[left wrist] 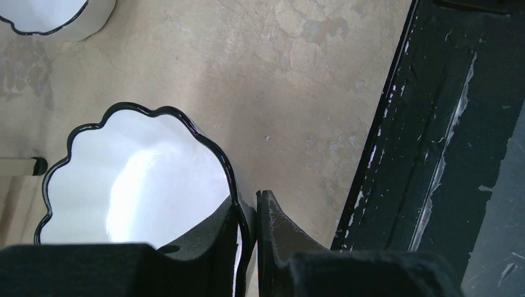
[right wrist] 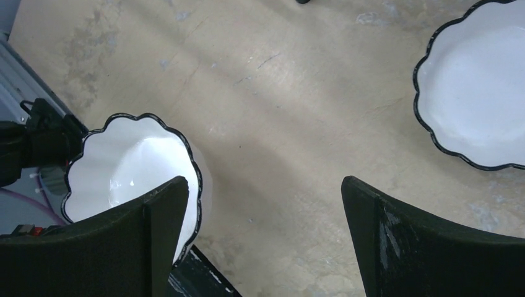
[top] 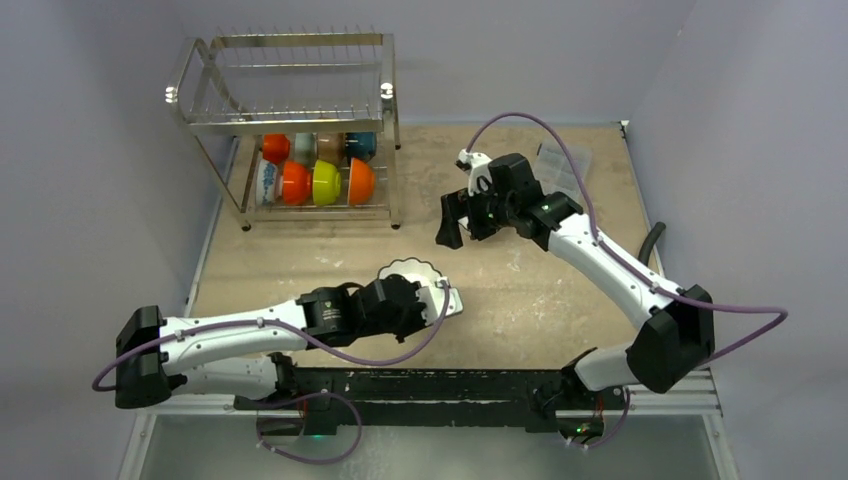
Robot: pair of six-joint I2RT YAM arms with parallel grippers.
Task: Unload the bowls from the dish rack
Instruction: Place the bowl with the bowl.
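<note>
Left hand is clamping white bowl rim near desk's near edge; right hand is hovering, fingers apart.

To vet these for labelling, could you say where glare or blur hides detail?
Left wrist: glare washes out the inside of the held white bowl, and the left tool pinching its rim is a soft, dark mass. Right wrist: the open right tool is underexposed; a bright band crosses the table. Top external: evenly lit, with small glints on the dish rack.
</note>
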